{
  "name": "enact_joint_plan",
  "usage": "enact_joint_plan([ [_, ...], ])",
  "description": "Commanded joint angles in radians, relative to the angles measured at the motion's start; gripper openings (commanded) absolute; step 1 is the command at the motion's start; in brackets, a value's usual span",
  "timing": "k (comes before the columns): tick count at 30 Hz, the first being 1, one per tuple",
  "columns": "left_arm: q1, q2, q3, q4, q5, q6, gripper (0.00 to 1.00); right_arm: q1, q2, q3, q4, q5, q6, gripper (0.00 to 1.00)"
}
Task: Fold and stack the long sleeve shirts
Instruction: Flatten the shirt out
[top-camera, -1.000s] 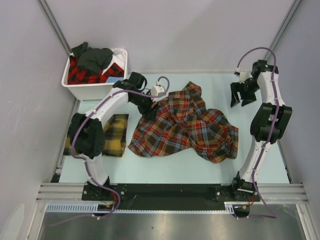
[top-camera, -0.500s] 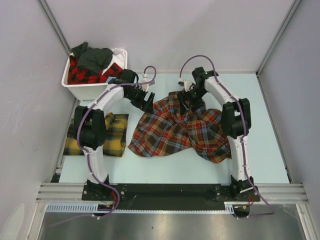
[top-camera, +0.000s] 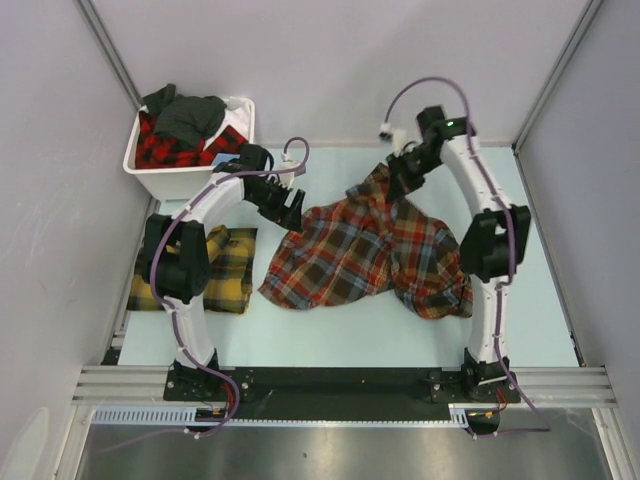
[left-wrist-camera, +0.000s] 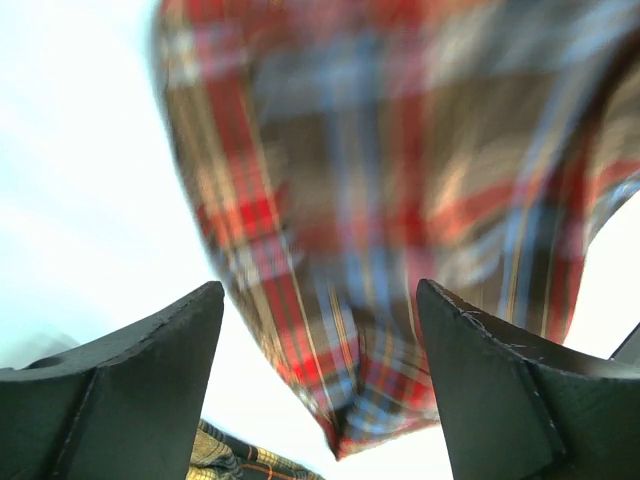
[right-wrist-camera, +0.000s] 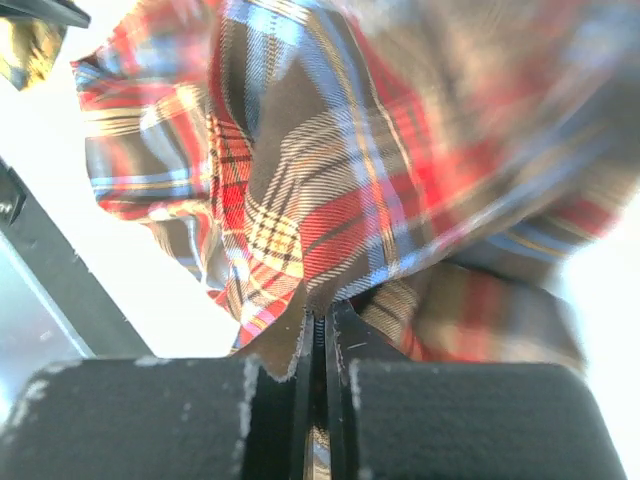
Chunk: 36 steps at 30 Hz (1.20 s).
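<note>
One yellow-and-dark-green plaid shirt (top-camera: 228, 268) is lying folded at the left of the surface (top-camera: 330, 330). The crumpled red-brown plaid shirt (top-camera: 350, 250), mid-surface, is being pinched at its far edge by the right jaws; the left jaws are being held spread beside it. Other shirts (top-camera: 165, 148) are waiting in the white plastic bin (top-camera: 170, 181).

Lab test cell, aluminium-framed white walls (top-camera: 330, 70)

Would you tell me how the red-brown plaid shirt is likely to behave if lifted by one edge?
Probably floppy: the red-brown plaid shirt lies rumpled in soft folds. It likely drapes and trails, since the right gripper pinches only one edge. Seems light, being thin cloth.
</note>
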Motion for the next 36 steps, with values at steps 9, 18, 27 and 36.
enact_joint_plan([
  [9, -0.014, 0.006, -0.041, 0.079, 0.059, -0.022, 0.86, 0.046, -0.448, -0.141, -0.125, 0.038, -0.222, 0.00],
  [18, 0.036, -0.143, -0.155, 0.165, 0.188, -0.027, 0.77, 0.647, -0.867, -0.808, 0.064, 0.275, -0.326, 0.00],
  [27, 0.011, -0.143, -0.127, 0.137, 0.182, 0.014, 0.86, 0.475, -0.861, -0.724, 0.209, 0.216, -0.340, 1.00],
  [36, -0.239, 0.162, 0.268, 0.068, 0.105, 0.050, 0.93, -0.299, -0.460, -0.511, 0.080, -0.019, -0.150, 0.98],
])
